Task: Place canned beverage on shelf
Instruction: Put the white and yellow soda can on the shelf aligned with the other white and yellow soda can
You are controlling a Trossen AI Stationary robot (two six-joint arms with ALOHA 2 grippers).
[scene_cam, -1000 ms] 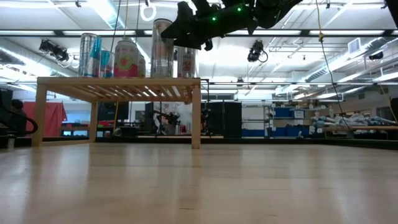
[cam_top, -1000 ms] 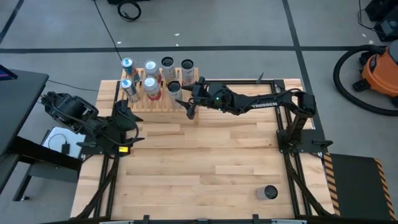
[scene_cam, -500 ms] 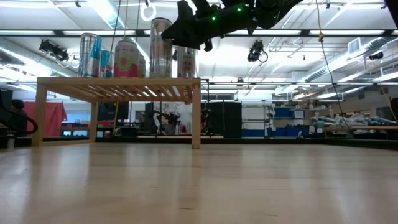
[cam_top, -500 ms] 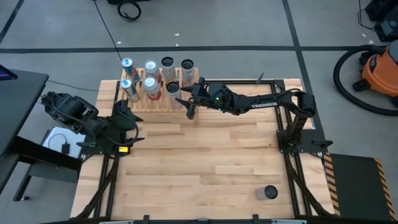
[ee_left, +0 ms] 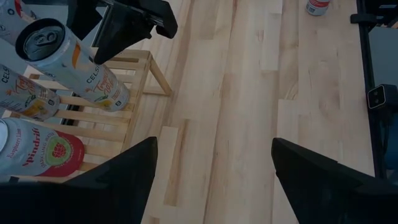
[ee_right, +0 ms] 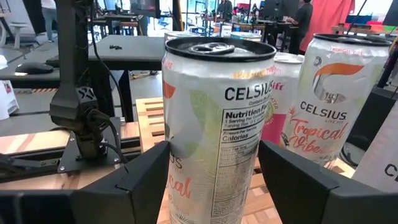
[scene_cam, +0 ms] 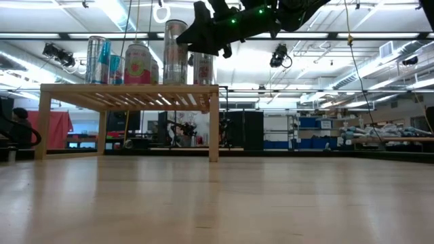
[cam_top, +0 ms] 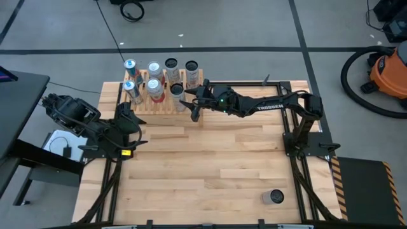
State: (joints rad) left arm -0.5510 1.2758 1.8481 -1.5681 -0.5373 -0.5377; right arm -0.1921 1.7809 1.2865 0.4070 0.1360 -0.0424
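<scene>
One can [ee_right: 214, 124] marked "CELSIUS" is shown upright on the shelf [cam_top: 162, 102], between the spread fingers of the right pincer [cam_top: 185, 98], which are not seen to touch it. Neighbouring cans [ee_right: 323, 99] are lettered "CELSIUS Tropical Vibe". The left pincer [ee_left: 211, 180] is held open above the worktop [cam_top: 210, 159]. A further can [cam_top: 275, 196] is seen well apart.

Dark arms, green LED, white TROSSEN txt on right arm [cam_top: 267, 106]
</scene>
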